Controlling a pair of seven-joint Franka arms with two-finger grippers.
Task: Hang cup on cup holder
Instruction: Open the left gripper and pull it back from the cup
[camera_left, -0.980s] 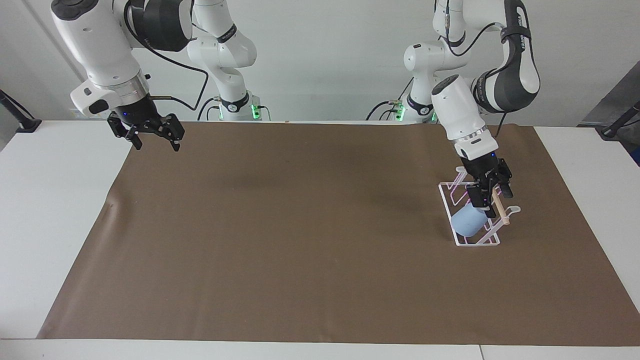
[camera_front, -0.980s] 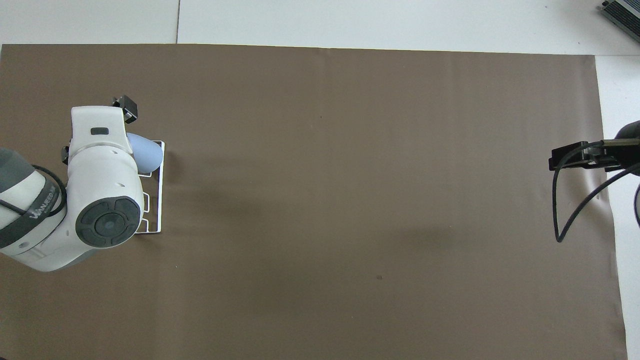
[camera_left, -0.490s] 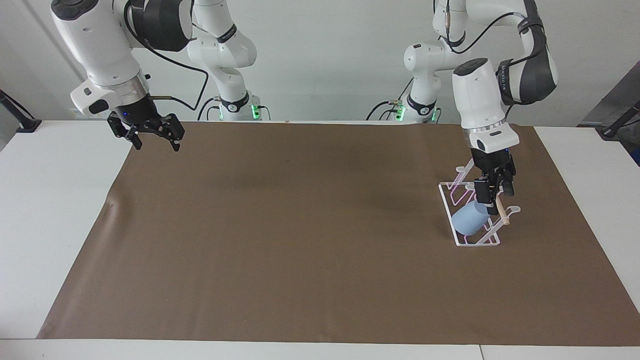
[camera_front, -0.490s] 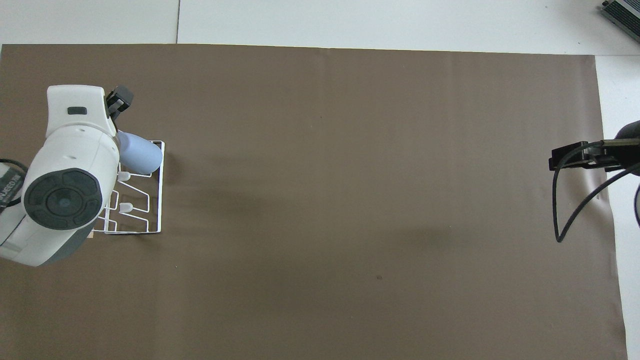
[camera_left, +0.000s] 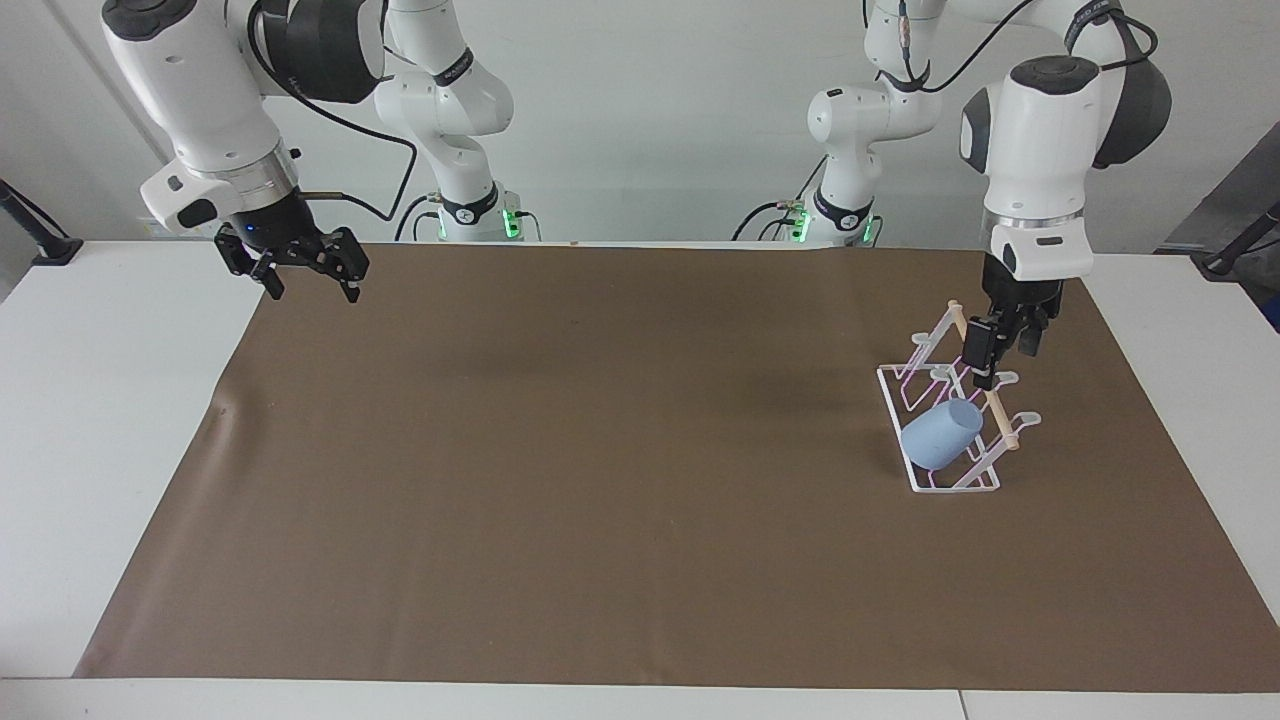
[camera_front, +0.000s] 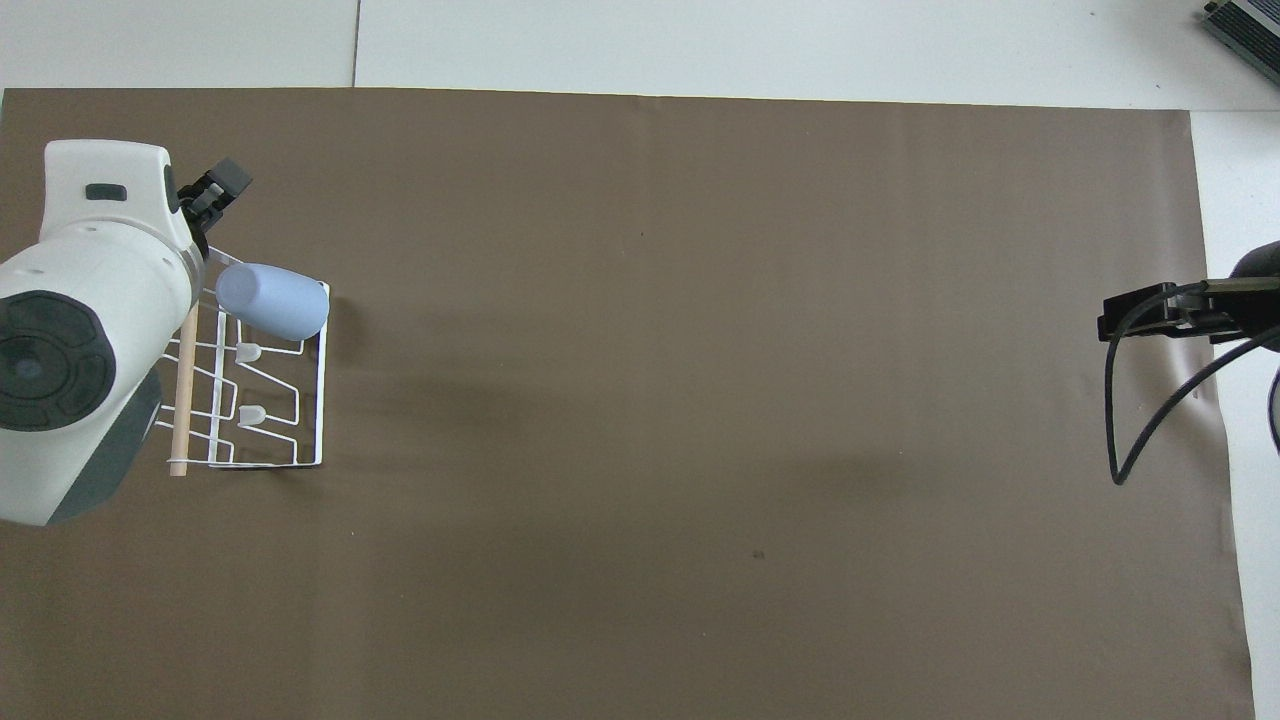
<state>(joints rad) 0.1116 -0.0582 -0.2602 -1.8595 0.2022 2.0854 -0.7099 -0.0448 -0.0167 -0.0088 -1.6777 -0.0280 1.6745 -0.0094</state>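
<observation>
- Brown mat (camera_left: 560, 480) covers most of a white table (camera_left: 90, 420), with a pale wall at the robots' end.
- Right gripper (camera_left: 305, 285) waits in the air over the mat's edge at the right arm's end. Its jaws stand wide open and hold nothing.
- Left gripper (camera_left: 995, 360) hangs over the holder (camera_left: 955, 485), above the wooden dowel (camera_left: 1000, 420). Its jaws are open and empty, clear of the cup (camera_left: 940, 437).
- That white wire holder stands on the mat toward the left arm's end of the table.
- At its end farthest from the robots, the light blue cup hangs tilted on a prong. Its base points up toward the dowel.
- Seen from overhead, the cup (camera_front: 272, 300) lies across the holder's (camera_front: 318, 400) end prong, and two other prongs nearer the robots are bare.
</observation>
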